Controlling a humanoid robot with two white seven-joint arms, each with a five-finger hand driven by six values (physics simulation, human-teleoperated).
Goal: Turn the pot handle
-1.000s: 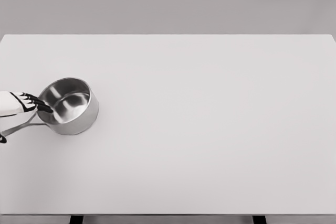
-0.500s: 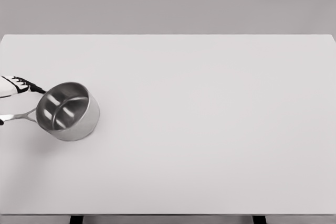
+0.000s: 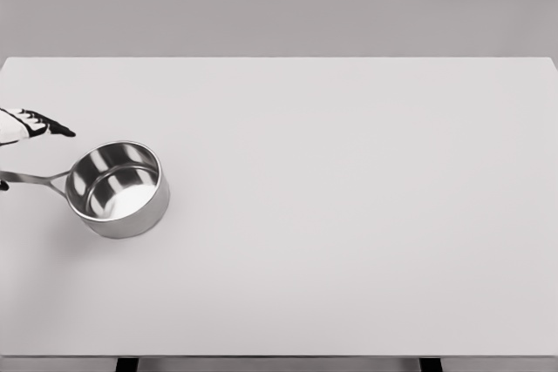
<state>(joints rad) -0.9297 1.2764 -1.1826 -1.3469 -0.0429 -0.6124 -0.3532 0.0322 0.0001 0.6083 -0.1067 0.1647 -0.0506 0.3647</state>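
A stainless steel saucepan (image 3: 119,189) stood upright on the white surface (image 3: 349,215), near its left edge. Its long handle (image 3: 33,179) pointed left toward the frame edge. The left hand (image 3: 30,124) showed at the left edge, just above the handle; whether its fingers gripped the handle's hidden end could not be determined.

Shiny steel pot (image 3: 119,189) upright at table's left – handle (image 3: 35,179) pointing left
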